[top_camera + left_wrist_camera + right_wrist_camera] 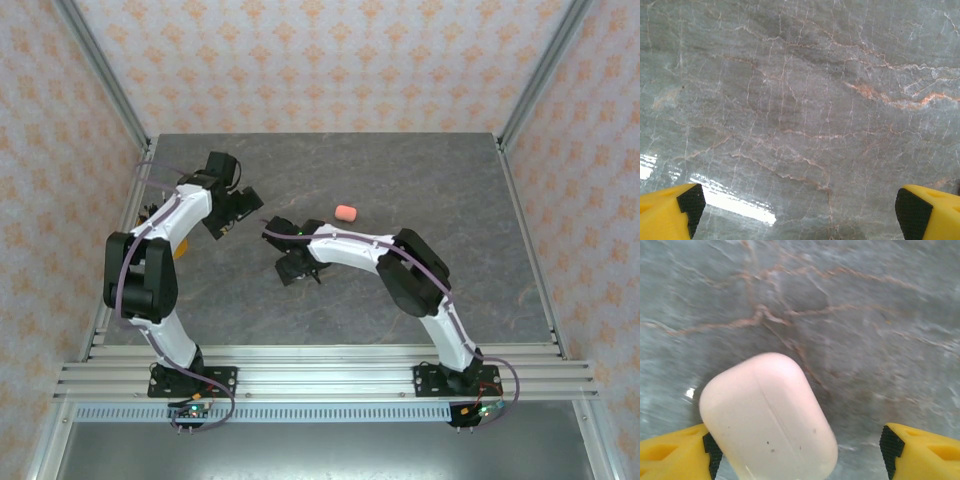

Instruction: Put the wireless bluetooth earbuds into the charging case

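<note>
Step in hand: securing the charging case (pixel 767 415). Right pincer (pixel 800 447) open, astride the pale case, which lies toward 7 o'clock, lid seemingly shut. Left pincer (pixel 801 204) open above the tabletop (pixel 790 100). Next: close squarely, avoiding skid.

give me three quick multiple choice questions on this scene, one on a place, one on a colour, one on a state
1. Where is the salmon-pink case?
A. held in a gripper
B. on the table, apart from both grippers
C. on the front rail

2. What colour are the fingers of the left gripper?
A. yellow
B. blue
C. silver

3. How is the right gripper?
A. open, with a pale case between its fingers
B. shut on nothing
C. shut on an earbud

Answers:
1 B, it lies alone on the grey marble.
2 A, yellow with black pads.
3 A, a wide gap separates the case from one finger.
</note>
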Action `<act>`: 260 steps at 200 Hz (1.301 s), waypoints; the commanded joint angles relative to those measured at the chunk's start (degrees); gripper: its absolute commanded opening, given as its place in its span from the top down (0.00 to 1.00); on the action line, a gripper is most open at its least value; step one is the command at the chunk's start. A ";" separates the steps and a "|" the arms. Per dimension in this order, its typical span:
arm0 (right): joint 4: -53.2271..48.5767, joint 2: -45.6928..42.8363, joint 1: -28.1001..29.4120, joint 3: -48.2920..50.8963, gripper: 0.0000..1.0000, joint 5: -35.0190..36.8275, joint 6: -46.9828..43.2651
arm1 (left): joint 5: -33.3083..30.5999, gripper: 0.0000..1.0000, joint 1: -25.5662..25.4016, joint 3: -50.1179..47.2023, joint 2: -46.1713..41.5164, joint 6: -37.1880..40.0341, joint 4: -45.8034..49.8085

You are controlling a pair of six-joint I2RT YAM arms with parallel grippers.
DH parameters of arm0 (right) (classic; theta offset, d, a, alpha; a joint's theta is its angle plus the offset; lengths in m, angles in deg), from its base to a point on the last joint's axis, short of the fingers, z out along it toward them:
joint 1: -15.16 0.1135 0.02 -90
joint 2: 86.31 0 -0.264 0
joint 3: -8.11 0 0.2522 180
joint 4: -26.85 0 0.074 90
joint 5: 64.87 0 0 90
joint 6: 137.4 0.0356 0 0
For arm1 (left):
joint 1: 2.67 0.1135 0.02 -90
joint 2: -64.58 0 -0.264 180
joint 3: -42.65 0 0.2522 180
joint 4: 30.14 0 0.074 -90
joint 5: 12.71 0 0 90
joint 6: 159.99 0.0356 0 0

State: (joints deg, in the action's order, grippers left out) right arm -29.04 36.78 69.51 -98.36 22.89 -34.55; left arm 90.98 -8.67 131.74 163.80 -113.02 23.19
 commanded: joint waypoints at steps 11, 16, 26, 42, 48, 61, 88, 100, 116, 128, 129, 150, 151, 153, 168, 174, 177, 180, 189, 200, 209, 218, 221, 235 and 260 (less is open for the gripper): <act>-1.30 -5.72 -2.61 5.06 0.18 4.70 1.58 | 2.49 0.00 -0.11 -3.02 -4.18 -1.62 -2.87; -1.27 -6.48 -2.96 5.44 0.18 4.43 1.80 | 2.77 0.00 -0.23 -3.41 -4.62 -1.71 -3.21; -0.54 -8.60 -3.17 6.56 0.18 3.84 2.51 | 3.08 0.00 -0.30 -4.39 -5.19 -1.85 -3.79; 0.19 -11.97 -3.22 7.09 0.17 2.42 5.40 | 3.11 0.00 -0.55 -5.69 -6.44 -2.15 -4.84; 0.37 -12.99 -3.20 7.02 0.16 2.18 7.39 | 3.14 0.00 -0.64 -6.25 -6.88 -2.51 -5.30; 0.82 -14.35 -3.25 6.40 0.14 1.82 12.11 | 3.05 0.00 -0.68 -7.64 -8.01 -3.42 -6.58; -3.42 -12.23 -3.99 1.38 0.10 3.22 25.39 | 1.52 0.00 -0.67 -10.06 -10.13 -5.73 -8.31; -5.30 -10.28 -3.99 -1.05 0.10 4.25 28.99 | 1.18 0.00 -0.58 -10.62 -10.36 -6.56 -8.79; -8.18 -6.94 -4.03 -5.41 0.09 4.83 30.91 | 1.16 0.00 -0.41 -10.40 -9.95 -7.09 -8.75; -11.38 -4.02 -4.01 -8.93 0.09 5.71 31.60 | 1.34 0.00 -0.25 -10.20 -9.46 -7.56 -8.39; -11.65 -3.74 -4.00 -9.35 0.09 5.78 31.66 | 1.34 0.00 -0.24 -10.20 -9.43 -7.62 -8.38; -14.97 0.06 -4.01 -13.17 0.09 6.64 32.47 | 1.34 0.00 0.06 -10.75 -9.27 -8.42 -8.89; -15.07 0.19 -4.00 -13.28 0.09 6.68 32.54 | 1.29 0.00 0.04 -10.78 -9.29 -8.41 -8.89; -15.19 0.41 -3.99 -13.35 0.09 6.71 32.69 | 1.26 0.00 0.09 -10.88 -9.30 -8.39 -8.94; -16.09 1.75 -4.00 -13.73 0.09 7.41 34.09 | 1.31 0.00 0.33 -10.99 -9.19 -8.74 -8.98; -15.99 2.03 -3.99 -13.70 0.10 7.50 34.47 | 1.41 0.00 0.31 -10.99 -9.13 -8.76 -9.20; -15.93 2.16 -3.99 -13.59 0.10 7.56 34.65 | 1.42 0.00 0.29 -10.95 -9.08 -8.81 -9.24; -15.84 2.34 -3.99 -13.51 0.10 7.60 34.82 | 1.42 0.00 0.30 -10.94 -9.05 -8.85 -9.33; -15.66 2.71 -3.99 -13.38 0.10 7.84 35.22 | 1.62 0.00 0.32 -10.99 -9.03 -8.84 -9.47; -14.87 2.94 -3.91 -12.91 0.10 7.71 35.28 | 1.76 0.00 0.31 -11.03 -8.93 -8.96 -9.75; -13.95 2.91 -3.81 -12.29 0.10 7.41 35.30 | 1.78 0.00 0.32 -11.17 -9.00 -9.06 -9.86; -12.88 2.77 -3.59 -11.53 0.10 7.21 35.02 | 1.75 0.00 0.30 -11.25 -8.99 -8.99 -9.85; -12.47 2.73 -3.43 -11.14 0.10 7.17 34.91 | 1.73 0.00 0.34 -11.32 -8.96 -8.88 -9.86; -10.69 2.66 -3.05 -10.12 0.10 6.84 34.27 | 1.62 0.00 0.29 -11.47 -9.07 -8.68 -9.95; -8.12 2.85 -2.26 -8.49 0.10 6.61 33.10 | 1.90 0.00 0.29 -12.00 -9.26 -8.74 -10.61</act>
State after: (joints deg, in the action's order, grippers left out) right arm -39.64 39.97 66.14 -108.70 27.98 -0.89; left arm 93.38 -8.89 120.81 154.80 -121.17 13.68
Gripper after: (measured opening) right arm 0.899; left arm 0.999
